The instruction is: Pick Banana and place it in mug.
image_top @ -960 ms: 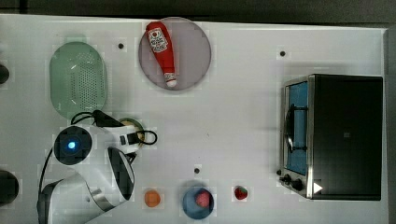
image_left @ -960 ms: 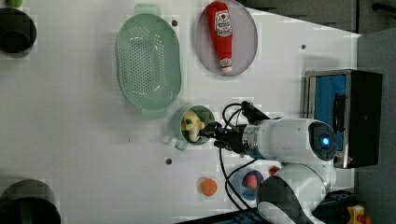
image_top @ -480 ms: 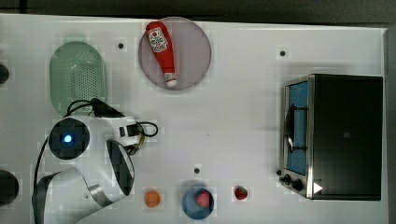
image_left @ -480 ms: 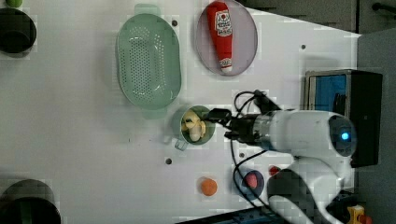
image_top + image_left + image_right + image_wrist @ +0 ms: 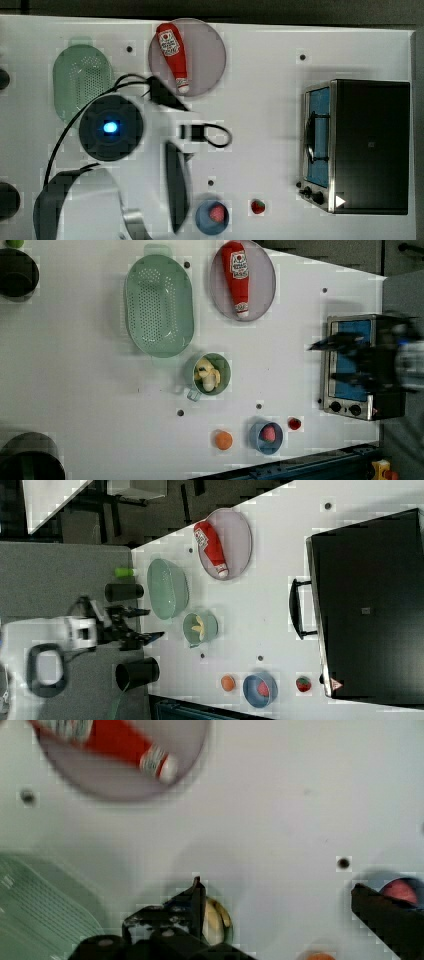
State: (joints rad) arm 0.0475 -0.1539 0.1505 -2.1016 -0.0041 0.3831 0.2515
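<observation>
Beside the pale-green basket [image 5: 159, 305], on the white surface [image 5: 75, 365], the teal mug [image 5: 212, 374] stands upright with its small handle toward the left view's lower left, and the banana [image 5: 207, 376] sits inside it, pale yellow pieces showing above the rim. The right view shows the same: yellow fruit inside the mug [image 5: 200, 626], just beside the basket [image 5: 167, 588]. The gripper [image 5: 142, 625] hangs well apart from the mug toward the right view's left, its fingers [image 5: 150, 636] spread wide with nothing between them; the wrist view shows the two dark fingers [image 5: 197, 902] far apart, the banana [image 5: 216, 920] in the mug below them.

Judging by this, the placing step is done and the arm is at the release-and-clear stage. Nothing further seems needed for the fruit itself; what is left, I would judge, is to keep the open fingers clear of the mug's rim so it is not tipped.

Elsewhere the ketchup bottle [image 5: 238, 277] lies on the plate [image 5: 265, 290], and a toaster oven [image 5: 367, 145] stands at the top view's right.
</observation>
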